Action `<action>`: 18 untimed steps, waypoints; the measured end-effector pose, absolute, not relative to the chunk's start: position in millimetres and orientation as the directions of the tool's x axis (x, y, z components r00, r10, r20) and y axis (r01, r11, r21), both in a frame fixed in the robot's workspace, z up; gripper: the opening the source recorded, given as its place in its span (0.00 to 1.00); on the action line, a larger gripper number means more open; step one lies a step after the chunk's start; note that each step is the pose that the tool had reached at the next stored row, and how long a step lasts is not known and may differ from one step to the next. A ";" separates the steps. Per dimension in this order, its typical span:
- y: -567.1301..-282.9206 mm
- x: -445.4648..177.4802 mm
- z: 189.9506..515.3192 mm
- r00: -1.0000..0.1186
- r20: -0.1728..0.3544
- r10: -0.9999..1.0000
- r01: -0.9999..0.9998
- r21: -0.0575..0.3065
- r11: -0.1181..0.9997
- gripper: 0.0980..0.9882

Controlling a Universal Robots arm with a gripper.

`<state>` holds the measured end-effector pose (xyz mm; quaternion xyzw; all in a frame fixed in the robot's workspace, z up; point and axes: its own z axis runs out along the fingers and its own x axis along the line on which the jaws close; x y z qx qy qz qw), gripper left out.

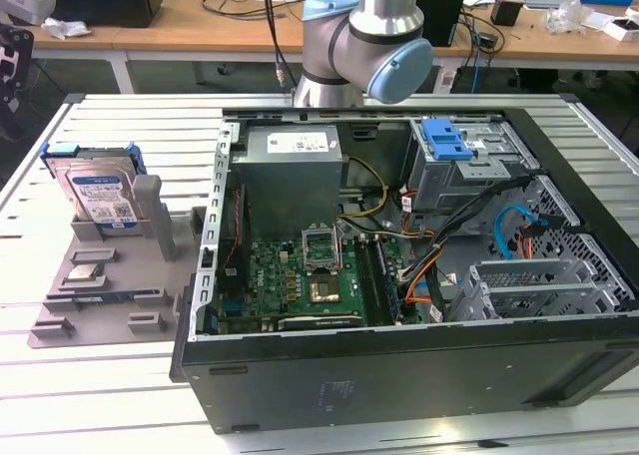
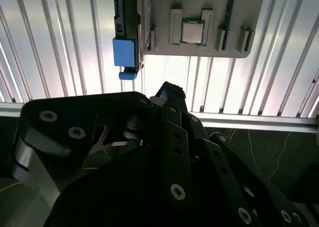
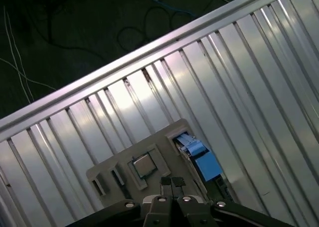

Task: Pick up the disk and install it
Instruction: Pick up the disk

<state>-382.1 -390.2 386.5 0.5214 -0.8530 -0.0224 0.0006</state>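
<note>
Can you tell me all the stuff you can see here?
disk: one, silver with blue frame, upright in the holder
chip: one, silver, flat on the holder
holder: one, grey, exterior view's left of the table
computer case: one, black, open, mid-table
green board: one, inside the case
bracket: one, blue, inside the case
table: one, silver, ribbed
arm: one, silver and pale blue, behind the case
jaws: one pair, black, shut, empty, pointing at the holder

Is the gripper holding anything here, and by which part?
Nothing is held: the gripper is shut and empty, and the disk stands in the gray tray.
</note>
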 end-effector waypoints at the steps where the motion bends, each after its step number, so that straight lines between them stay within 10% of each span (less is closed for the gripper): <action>1: -390.2 -382.1 386.5 -0.449 -0.022 -0.893 -0.893 0.039 0.448 0.00; 18: -390.1 -382.1 386.5 -0.278 -0.022 -0.960 -0.960 0.039 0.277 0.00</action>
